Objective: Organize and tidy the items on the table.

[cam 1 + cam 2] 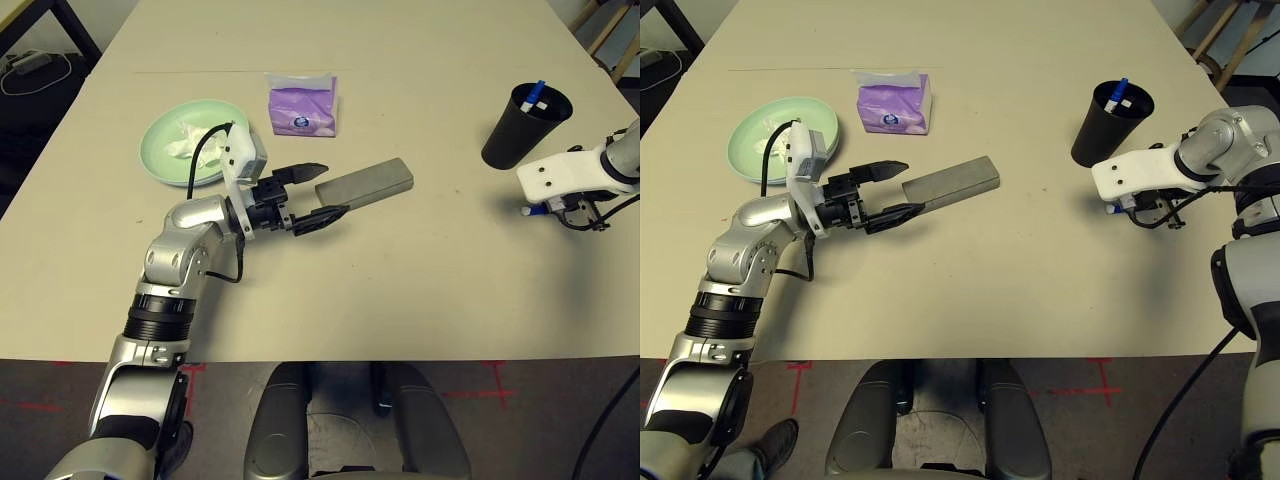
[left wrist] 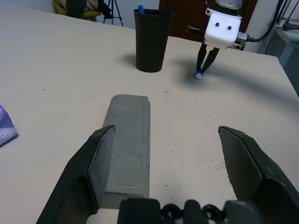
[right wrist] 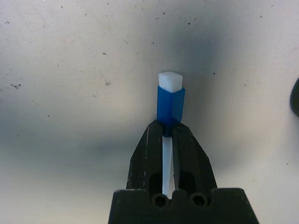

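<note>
Left eye view: the left gripper [image 1: 308, 192], jaws wide, straddles the end of the grey fabric glasses case [image 1: 366, 184] on the beige table [image 1: 420, 290].

Right wrist view: the right gripper [image 3: 167, 137] pinches a blue-white plastic pen [image 3: 170, 103], apparently bound next for the nearby black cup [image 1: 524, 125].

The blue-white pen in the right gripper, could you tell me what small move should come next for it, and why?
Probably lift it clear of the table and carry it towards the black cup. The right gripper is shut on the blue-white pen, whose tip is down near the tabletop, and the cup stands close by, upright, already holding another pen.
</note>
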Robot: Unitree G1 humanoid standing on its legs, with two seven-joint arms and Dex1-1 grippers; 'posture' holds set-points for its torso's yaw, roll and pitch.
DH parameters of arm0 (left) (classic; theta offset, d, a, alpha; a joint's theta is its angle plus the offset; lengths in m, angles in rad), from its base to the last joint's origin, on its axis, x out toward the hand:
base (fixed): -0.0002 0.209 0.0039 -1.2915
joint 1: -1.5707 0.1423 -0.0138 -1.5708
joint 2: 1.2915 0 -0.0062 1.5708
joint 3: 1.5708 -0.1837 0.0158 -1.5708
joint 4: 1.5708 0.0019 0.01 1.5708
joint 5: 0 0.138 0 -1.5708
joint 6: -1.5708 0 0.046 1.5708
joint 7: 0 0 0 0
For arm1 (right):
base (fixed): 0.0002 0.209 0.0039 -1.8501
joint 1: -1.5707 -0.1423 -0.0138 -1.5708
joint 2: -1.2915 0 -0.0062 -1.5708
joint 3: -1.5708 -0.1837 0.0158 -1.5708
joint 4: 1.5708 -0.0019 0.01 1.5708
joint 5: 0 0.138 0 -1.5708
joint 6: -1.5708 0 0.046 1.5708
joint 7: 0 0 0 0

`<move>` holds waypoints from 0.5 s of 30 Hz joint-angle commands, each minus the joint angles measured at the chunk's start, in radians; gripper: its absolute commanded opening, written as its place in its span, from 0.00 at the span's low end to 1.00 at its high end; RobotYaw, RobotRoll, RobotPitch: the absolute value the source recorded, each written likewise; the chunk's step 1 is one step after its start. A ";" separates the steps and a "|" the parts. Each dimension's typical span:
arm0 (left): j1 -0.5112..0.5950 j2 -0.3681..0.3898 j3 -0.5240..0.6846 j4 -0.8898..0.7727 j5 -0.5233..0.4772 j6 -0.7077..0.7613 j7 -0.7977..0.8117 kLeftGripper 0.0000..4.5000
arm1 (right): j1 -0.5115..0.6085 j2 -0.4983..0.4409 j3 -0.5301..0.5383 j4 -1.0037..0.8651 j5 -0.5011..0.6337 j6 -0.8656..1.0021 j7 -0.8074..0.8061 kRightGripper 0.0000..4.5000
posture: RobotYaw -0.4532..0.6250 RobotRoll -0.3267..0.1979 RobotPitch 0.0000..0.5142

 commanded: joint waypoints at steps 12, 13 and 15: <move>-0.026 0.009 -0.015 0.059 0.004 -0.026 -0.041 1.00 | -0.076 0.000 -0.176 -0.001 0.215 0.168 0.320 0.02 | 0.56 0.62 0.35; -0.029 0.008 -0.016 0.063 0.006 -0.029 -0.044 1.00 | -0.085 0.003 -0.193 -0.001 0.244 0.194 0.341 0.02 | 0.56 0.62 0.33; -0.035 0.007 -0.020 0.071 0.011 -0.038 -0.051 1.00 | -0.100 0.014 -0.220 0.005 0.321 0.251 0.359 0.02 | 0.56 0.62 0.31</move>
